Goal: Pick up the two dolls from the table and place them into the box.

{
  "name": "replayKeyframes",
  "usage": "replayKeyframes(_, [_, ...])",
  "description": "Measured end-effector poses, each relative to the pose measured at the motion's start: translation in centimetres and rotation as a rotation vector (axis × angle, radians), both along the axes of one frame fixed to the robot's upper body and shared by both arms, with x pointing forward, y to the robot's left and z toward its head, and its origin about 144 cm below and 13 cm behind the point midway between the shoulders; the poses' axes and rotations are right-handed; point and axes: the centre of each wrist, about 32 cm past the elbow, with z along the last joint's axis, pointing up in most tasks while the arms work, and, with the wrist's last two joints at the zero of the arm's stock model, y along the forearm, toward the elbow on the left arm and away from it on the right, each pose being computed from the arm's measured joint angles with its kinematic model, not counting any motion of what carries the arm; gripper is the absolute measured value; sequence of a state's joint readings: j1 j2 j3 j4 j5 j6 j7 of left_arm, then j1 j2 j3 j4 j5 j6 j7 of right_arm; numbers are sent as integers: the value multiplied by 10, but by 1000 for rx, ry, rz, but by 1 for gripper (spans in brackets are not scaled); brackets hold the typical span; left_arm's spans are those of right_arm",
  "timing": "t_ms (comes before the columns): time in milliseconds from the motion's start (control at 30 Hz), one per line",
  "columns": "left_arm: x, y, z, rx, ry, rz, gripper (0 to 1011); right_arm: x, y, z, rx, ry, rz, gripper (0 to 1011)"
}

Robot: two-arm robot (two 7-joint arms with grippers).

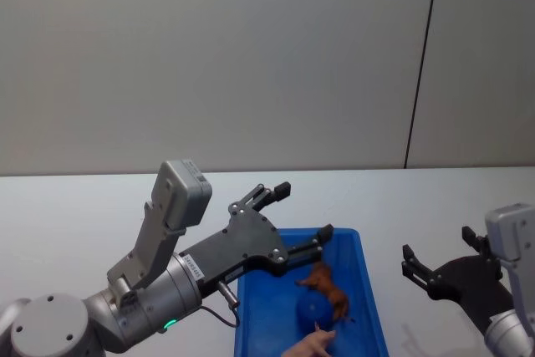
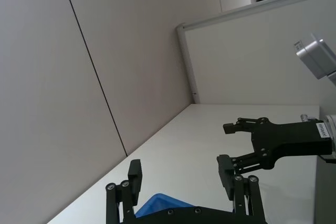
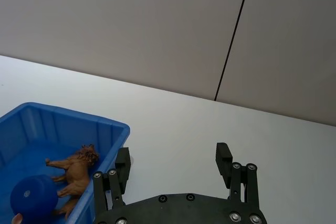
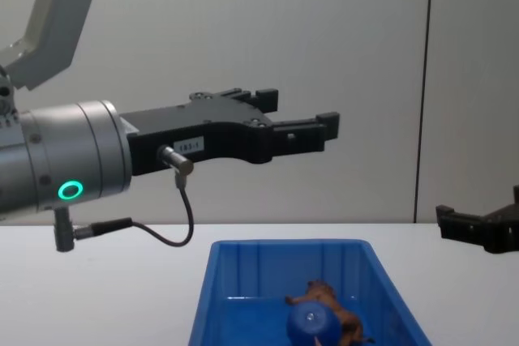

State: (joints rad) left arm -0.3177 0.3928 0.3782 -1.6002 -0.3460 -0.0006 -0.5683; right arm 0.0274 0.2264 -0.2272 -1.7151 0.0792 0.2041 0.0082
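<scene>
Two dolls, both already inside the box; I count nothing left on the counter to collect, so I judge the placing done, with only the arms to be drawn away. Item one: brown lion figure, four legs, shaggy head, lying toward the box's right wall. Item two: toy with a round dark-blue ball top, touching the lion on its near side. A pink toy animal lies in the near part of the box, against the blue ball. Box: bright blue, open top, ribbed inner walls, standing on the white counter. Left tool: held above the box's far left corner, fingers spread, carrying nothing. Right tool: to the right of the box above bare counter, fingers spread, likewise released.
</scene>
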Motion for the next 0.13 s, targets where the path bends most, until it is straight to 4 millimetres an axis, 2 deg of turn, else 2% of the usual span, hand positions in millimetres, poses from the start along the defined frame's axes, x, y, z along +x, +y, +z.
replayKeyframes(33, [0,-1,0,-1,-1,-6,942,0,0,0,0,0,0,1001])
replayKeyframes(133, [1,-1,0,-3,-1,-13,988,0,0,0,0,0,0,1001])
